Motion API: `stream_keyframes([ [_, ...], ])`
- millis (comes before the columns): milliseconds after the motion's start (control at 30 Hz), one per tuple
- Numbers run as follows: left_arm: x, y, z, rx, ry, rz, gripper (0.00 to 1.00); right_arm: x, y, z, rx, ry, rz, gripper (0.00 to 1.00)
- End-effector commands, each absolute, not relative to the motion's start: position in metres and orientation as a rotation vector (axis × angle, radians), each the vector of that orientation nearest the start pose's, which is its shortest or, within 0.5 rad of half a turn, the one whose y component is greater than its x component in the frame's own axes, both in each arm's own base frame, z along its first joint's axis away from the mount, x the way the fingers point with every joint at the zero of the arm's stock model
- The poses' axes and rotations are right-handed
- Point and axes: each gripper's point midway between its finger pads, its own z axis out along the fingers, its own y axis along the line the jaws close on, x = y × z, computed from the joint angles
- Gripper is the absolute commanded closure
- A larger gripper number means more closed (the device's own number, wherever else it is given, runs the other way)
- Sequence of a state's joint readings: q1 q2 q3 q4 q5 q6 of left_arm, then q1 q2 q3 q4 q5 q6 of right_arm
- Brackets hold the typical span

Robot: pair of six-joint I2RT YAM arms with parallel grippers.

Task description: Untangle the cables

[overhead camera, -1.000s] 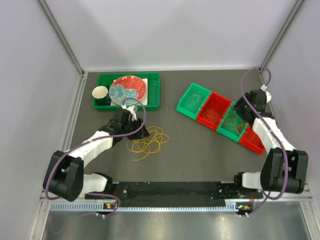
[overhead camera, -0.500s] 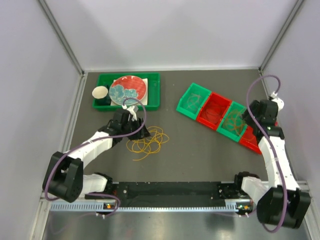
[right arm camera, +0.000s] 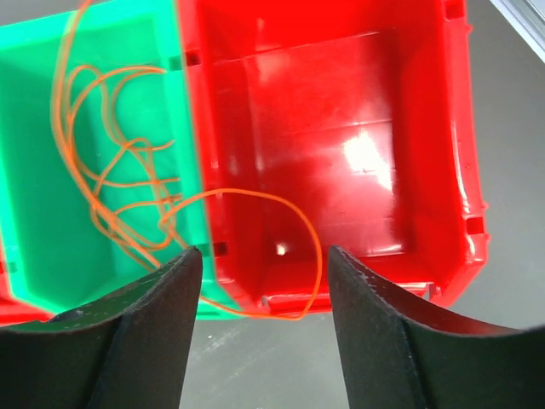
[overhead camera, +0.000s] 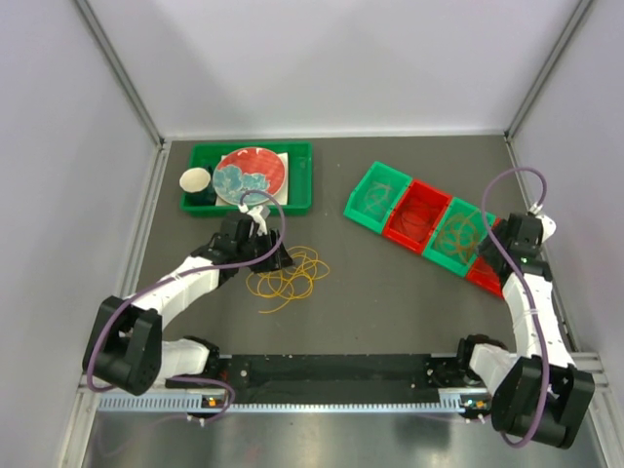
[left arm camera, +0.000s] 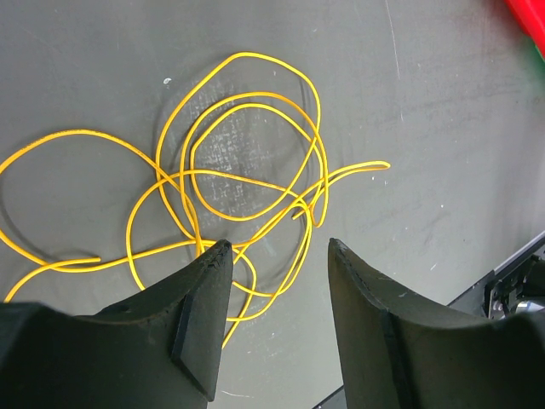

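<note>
Tangle of thin yellow wire cables (overhead camera: 291, 273) lies loose on the dark grey tabletop (overhead camera: 390, 312), centre-left, well apart from the bins. Left gripper (overhead camera: 276, 258) sits at the tangle's left edge and covers some strands in the top view. In the left wrist view its two black fingers (left arm camera: 200, 307) stand apart with nothing pinched. Yellow strands run on the table under the gap and pass behind the left finger, so where they end is hidden. One loop is cut off at the frame's left edge. Whether the fingertips touch the table, cannot tell.

Right gripper (right arm camera: 261, 251) has its fingers spread and holds nothing. It hangs over the wall between a green plastic bin (right arm camera: 34, 256) and a red plastic bin (right arm camera: 426, 128). Thin orange wire cables (right arm camera: 119, 183) lie bunched in the green bin. One loop of them crosses the wall into the red bin and droops over its near rim. The green bin's left part is cut off.

In the top view these are the right-hand two in a slanted row of four bins (overhead camera: 414, 216), green, red, green, red. The last red one is mostly hidden by the right arm, and the gripper's fingers show to the left of its wrist. Faint wire loops show in the first green bin; their colour is hard to tell.

Green rectangular tray (overhead camera: 297, 185) at back left holds a red round plate (overhead camera: 263, 168), a cream cup (overhead camera: 195, 180) and something bluish, too small to identify.
</note>
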State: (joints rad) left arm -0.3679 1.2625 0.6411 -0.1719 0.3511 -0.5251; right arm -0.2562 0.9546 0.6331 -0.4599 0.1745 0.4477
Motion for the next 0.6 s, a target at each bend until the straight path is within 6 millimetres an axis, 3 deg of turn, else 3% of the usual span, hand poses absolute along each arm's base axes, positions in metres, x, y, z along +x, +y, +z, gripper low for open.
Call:
stream_keyframes([
  [0, 0.271, -0.192, 0.095, 0.008, 2.396, -0.864, 0.47, 0.256, -0.095, 0.101, 0.948, 2.128, -0.152, 0.41],
  [333, 0.272, -0.192, 0.093, 0.005, 2.404, -0.866, 0.47, 0.248, -0.104, 0.08, 1.049, 2.114, -0.111, 0.47],
  [567, 0.271, -0.192, 0.092, 0.005, 2.41, -0.862, 0.47, 0.246, -0.106, 0.088, 1.067, 2.073, -0.094, 0.55],
])
